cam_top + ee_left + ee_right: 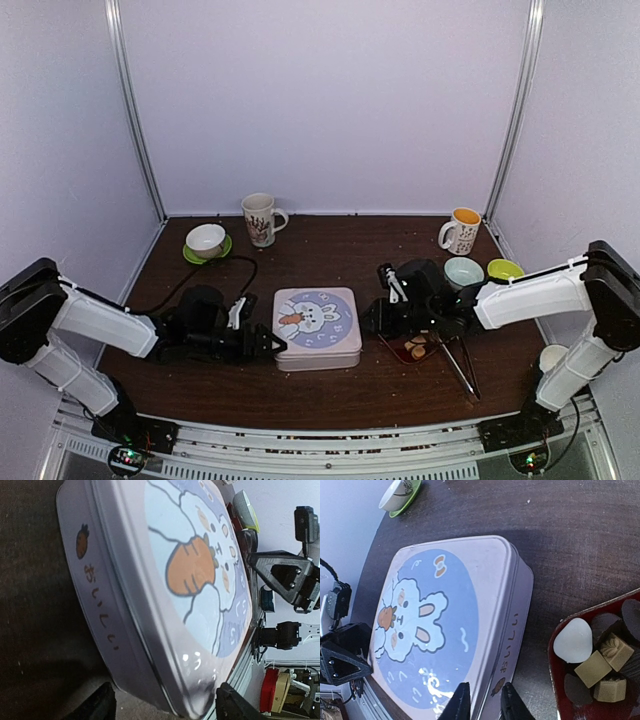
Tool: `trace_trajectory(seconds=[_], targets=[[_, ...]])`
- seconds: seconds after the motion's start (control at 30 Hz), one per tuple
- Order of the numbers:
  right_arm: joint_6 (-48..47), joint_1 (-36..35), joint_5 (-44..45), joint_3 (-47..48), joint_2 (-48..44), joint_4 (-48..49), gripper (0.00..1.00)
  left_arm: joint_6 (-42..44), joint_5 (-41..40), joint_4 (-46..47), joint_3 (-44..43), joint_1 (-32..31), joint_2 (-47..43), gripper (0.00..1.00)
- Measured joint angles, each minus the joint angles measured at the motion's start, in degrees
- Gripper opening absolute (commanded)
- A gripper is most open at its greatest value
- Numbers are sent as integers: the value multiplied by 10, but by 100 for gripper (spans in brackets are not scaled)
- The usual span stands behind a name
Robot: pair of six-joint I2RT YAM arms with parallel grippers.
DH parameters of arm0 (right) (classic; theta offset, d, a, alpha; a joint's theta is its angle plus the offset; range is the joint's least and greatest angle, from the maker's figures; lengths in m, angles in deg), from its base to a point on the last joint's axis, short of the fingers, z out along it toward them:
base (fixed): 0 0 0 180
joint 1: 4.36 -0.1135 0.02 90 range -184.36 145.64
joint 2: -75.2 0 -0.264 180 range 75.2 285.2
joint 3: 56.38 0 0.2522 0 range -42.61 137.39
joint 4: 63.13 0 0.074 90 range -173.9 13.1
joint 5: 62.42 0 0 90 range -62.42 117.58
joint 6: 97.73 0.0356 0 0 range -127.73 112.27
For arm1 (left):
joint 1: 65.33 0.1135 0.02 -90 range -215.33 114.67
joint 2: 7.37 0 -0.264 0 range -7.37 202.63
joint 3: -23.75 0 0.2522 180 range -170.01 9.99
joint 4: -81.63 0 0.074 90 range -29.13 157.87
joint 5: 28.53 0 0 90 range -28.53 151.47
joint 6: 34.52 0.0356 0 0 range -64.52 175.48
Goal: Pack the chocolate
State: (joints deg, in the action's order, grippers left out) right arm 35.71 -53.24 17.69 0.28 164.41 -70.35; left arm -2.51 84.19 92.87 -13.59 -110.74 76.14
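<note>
Lilac square metal tin with a rabbit-and-carrot lid (317, 328) sits closed at mid-width of the dark wooden worktop (340, 262), toward the near edge; it probably needs opening before packing. Left end effector (270, 345): released, fingers wide astride the tin's left side, likely to steady it. Right end effector (483, 696): narrowly parted astride the right lid rim; cannot tell whether it pinches. Chocolate (592, 669) lies in a red tray (551, 655) just right of the tin. Count in view: one white, three tan, at least three dark; one tin, one tray.
</note>
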Motion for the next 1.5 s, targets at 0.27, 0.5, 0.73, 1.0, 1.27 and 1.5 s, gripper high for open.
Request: trace_trajectory(seconds=[0.27, 0.5, 0.73, 1.0, 1.27, 1.5], targets=[[-16, -4, 3, -10, -42, -9, 42, -23, 1, -76, 10, -5, -55, 78], [-16, -19, -2, -12, -44, -6, 52, -77, 0, -72, 39, -19, -79, 75], [-17, -28, -18, -12, -38, 6, 81, -131, 4, 18, 60, -20, -50, 72], [-14, -41, -32, -12, -25, 10, 87, -157, 0, 53, 63, -21, -50, 70], [-12, -57, -40, -2, 20, 8, 86, -183, -5, 83, 54, -30, -2, 56], [-12, -66, -45, 5, 37, 2, 85, -223, 2, 182, 61, -32, 48, 44]])
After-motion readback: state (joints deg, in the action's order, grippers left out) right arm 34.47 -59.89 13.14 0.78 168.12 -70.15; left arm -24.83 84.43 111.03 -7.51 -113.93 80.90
